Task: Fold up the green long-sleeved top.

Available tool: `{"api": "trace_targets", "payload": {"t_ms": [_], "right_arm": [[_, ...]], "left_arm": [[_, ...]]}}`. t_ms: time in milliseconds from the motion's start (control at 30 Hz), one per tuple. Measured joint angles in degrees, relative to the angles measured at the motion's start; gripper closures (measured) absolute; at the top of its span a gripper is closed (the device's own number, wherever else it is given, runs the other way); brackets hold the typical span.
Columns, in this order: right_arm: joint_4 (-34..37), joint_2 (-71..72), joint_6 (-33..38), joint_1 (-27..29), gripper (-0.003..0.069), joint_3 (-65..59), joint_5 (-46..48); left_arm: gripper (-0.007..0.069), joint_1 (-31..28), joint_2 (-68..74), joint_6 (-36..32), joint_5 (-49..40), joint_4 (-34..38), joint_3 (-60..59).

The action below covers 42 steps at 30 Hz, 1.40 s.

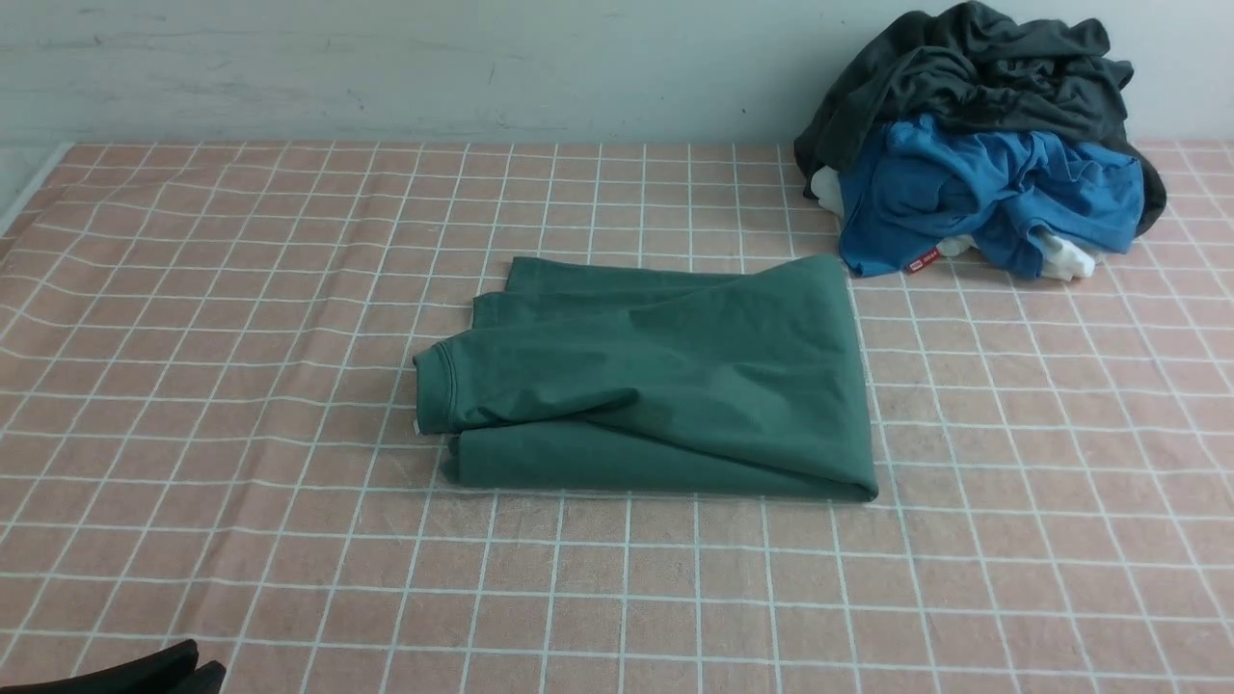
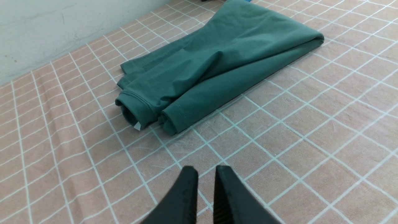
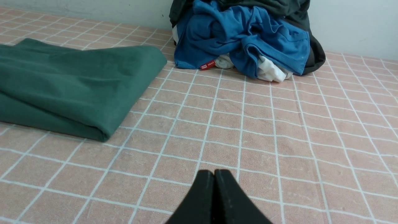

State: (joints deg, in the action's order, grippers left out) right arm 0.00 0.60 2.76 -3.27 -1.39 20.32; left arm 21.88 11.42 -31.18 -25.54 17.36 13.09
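- The left end effector (image 2: 205, 174) hangs over bare cloth-covered tabletop (image 1: 1012, 540), its two black fingers a narrow slit apart and holding nothing.
- The right end effector (image 3: 214, 177) has its fingers pressed fully together, also empty, above bare tabletop.
- Both sit on the robot's side of the green long-sleeved top (image 1: 665, 386), well apart from it. They look parked clear so that nothing drags the folds.
- The green long-sleeved top lies near the middle of the tabletop, folded into a compact layered rectangle.
- On its left end, a ribbed edge (image 2: 133, 102) and a small white label (image 2: 137, 125) show; its right end is a smooth rounded fold.
- Layers are slightly fanned at the far left corner, so the fold is loose rather than crisp. The folding itself looks essentially finished.
- Beyond the top's right far corner, against the wall, a heap holds a blue garment (image 1: 993, 193) under a dark grey garment (image 1: 974, 67), likely set aside.
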Motion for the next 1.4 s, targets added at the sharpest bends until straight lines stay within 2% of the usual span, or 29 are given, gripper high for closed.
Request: {"api": "trace_targets", "payload": {"t_ms": [367,533,700,867,1000,1267,1400], "right_arm": [[0.0,0.0,0.0,0.0,0.0671,0.0,0.1],[0.0,0.0,0.0,0.0,0.0671,0.0,0.1],[0.4,0.0,0.0,0.0,0.0671,0.0,0.2],[0.4,0.0,0.0,0.0,0.0671,0.0,0.2],[0.4,0.0,0.0,0.0,0.0671,0.0,0.2],[0.4,0.0,0.0,0.0,0.0671,0.0,0.2],[0.4,0.0,0.0,0.0,0.0671,0.0,0.2]], "left_arm": [[0.0552,0.0,-2.0,0.0,0.1,0.0,-1.2],[0.0552,-3.4,-9.8,-0.2,0.2,-2.6,-5.4],[0.0552,-13.7,-12.1,5.1,3.2,-4.2,-9.5],[0.0587,-17.9,-12.1,11.9,3.3,-7.6,-14.0],[0.0619,-18.4,-12.1,15.1,3.7,-9.1,-14.2],[0.0619,-18.4,-12.1,20.4,3.7,-10.9,-14.2],[0.0619,-18.4,-12.1,20.9,3.7,-11.2,-14.3]]}}
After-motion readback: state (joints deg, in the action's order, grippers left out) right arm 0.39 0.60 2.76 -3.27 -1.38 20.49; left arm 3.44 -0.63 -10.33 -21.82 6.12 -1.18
